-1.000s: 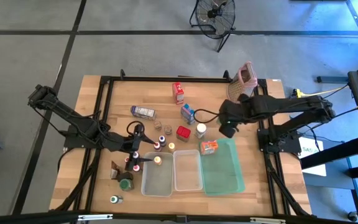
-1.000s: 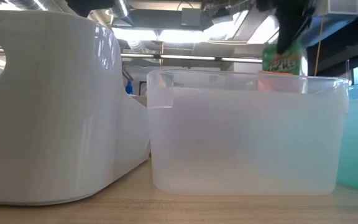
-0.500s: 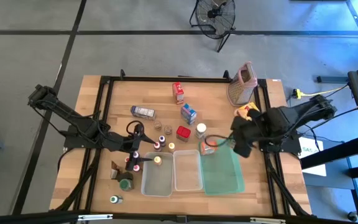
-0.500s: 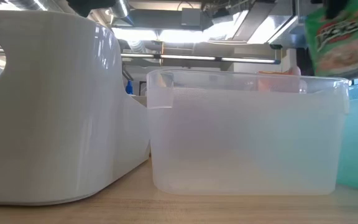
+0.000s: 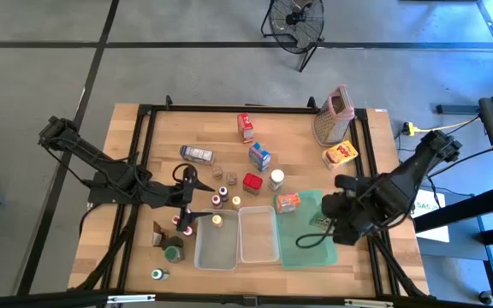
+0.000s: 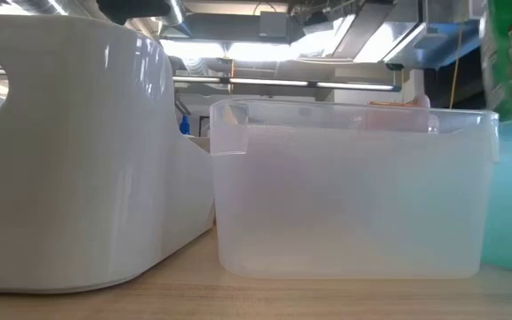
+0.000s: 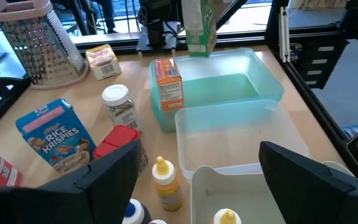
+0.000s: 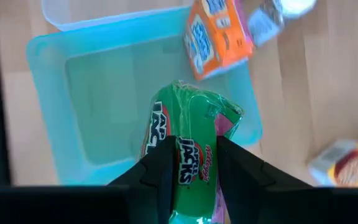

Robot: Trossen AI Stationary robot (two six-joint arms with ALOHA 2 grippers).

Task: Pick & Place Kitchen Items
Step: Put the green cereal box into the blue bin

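Pinching a green carton [image 8: 188,149] between its fingers, the right hand [image 8: 188,163] hangs above the green tray [image 8: 48,74].

Robot lab (framed test table [image 5: 135,128], concrete floor [image 5: 41,77]).

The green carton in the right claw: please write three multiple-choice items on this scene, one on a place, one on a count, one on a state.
1. Where is the green carton?
A. above the green tray
B. inside a clear tub
C. beside the grater

2. How many clear tubs stand beside the tray?
A. one
B. two
C. four

3. How is the right claw?
A. open and empty
B. shut on the carton
C. out of view

Answers:
1 A: the right wrist view shows the tray beneath it.
2 A: the high view shows one.
3 B: both fingers press the carton's sides.
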